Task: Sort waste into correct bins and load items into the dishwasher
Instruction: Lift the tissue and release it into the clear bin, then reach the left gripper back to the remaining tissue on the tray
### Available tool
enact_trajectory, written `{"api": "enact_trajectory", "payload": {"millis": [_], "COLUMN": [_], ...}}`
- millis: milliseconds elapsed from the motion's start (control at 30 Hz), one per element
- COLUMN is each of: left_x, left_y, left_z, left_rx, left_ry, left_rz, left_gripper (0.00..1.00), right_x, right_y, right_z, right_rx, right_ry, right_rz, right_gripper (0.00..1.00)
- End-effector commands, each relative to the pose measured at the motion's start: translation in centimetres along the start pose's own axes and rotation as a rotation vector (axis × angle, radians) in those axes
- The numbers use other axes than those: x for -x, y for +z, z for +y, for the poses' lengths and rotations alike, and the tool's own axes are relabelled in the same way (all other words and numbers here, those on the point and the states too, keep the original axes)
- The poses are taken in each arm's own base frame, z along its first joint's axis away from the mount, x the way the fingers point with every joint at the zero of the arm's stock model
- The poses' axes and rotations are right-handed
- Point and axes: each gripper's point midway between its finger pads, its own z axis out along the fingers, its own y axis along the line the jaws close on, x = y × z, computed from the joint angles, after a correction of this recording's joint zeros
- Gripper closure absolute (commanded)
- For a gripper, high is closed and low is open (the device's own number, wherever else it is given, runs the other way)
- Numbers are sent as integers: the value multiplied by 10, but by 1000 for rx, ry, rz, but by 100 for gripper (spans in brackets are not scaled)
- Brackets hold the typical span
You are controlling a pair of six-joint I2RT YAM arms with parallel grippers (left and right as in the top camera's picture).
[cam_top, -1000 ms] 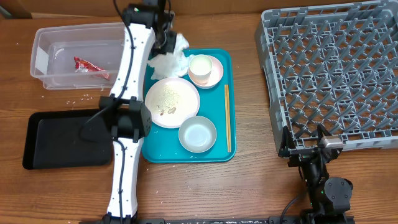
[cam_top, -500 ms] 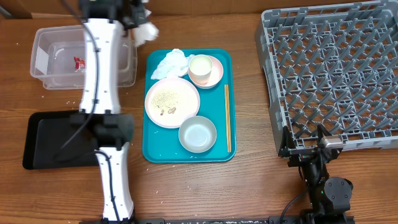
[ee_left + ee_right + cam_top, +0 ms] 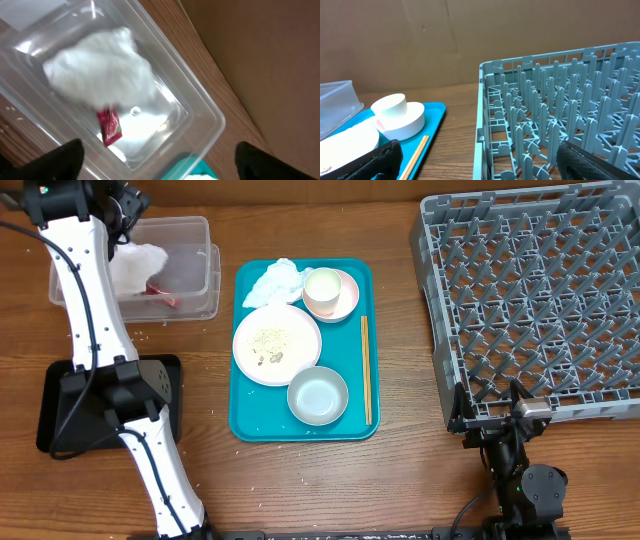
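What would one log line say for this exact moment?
left gripper: open above clear tub | napkin: in tub by red wrapper | right gripper: open, beside rack

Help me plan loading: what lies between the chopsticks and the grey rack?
Only the teal tray's rim, then bare tabletop; nothing stands between the chopsticks and the rack. The overhead view shows it.

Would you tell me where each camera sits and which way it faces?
Overhead: above the wooden table, facing down; left arm and right arm show.
Left wrist: over the clear plastic rectangular tub, facing down at the crumpled white paper napkin; open left gripper at bottom.
Right wrist: low, facing across the grey plastic dish rack; open right gripper at bottom.
Shared: overhead and left wrist both show tub and napkin.
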Motion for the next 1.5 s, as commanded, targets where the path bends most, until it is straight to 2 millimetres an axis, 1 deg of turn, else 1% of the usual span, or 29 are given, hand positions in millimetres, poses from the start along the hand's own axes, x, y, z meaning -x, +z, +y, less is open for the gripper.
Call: {"api": "enact_trajectory", "payload": {"millis": [0,67,133,200,233,300,333,367,400,467,567,700,833,867,933,1033,1100,1267,1400,1467], "left_x": [-19,-33,-52,-76,-87,-109,-121,-131,-140,-156,-176,-200,-216,-220,-227,-242,-257,-283,-297,-300], "left_y": [13,11,6,-2,-5,-8,-7,-5,-1,6,25,52,80,90,101,119,127,144,150,152], "left_z": [-9,-26,-51,-74,-83,-93,-98,-102,-105,-111,-114,-114,-103,-98,-94,-86,-83,-75,-72,-71], "left_rx": [-37,-122,-245,-358,-395,-413,-400,-379,-362,-324,-237,-194,-154,-140,-133,-136,-152,-129,-116,-106], "left_ry": [23,138,311,500,580,686,722,746,766,804,854,892,900,898,899,913,926,945,965,971], "left_rz": [84,142,189,225,237,251,255,254,253,248,226,248,305,324,347,406,451,508,528,528], "left_gripper": [0,3,6,9,9,10,12,18,20,21,22,24,27,27,27,28,29,29,28,29], "right_x": [-1,-1,-1,-1,-1,-1,-1,-1,-1,-1,-1,-1,-1,-1,-1,-1,-1,-1,-1,-1], "right_y": [0,0,0,0,0,0,0,0,0,0,0,0,0,0,0,0,0,0,0,0], "right_z": [-1,-1,-1,-1,-1,-1,-1,-1,-1,-1,-1,-1,-1,-1,-1,-1,-1,-1,-1,-1], "right_rx": [-2,-2,-2,-2,-2,-2,-2,-2,-2,-2,-2,-2,-2,-2,-2,-2,-2,-2,-2,-2], "right_ry": [-3,-3,-3,-2,-3,-3,-3,-3,-3,-3,-3,-3,-3,-3,-2,-3,-3,-3,-3,-3], "right_rz": [-8,-8,-8,-8,-8,-8,-8,-8,-8,-8,-8,-8,-8,-8,-8,-8,-8,-8,-8,-8], "right_gripper": [0,0,0,0,0,0,0,0,0,0,0,0,0,0,0,0,0,0,0,0]}}
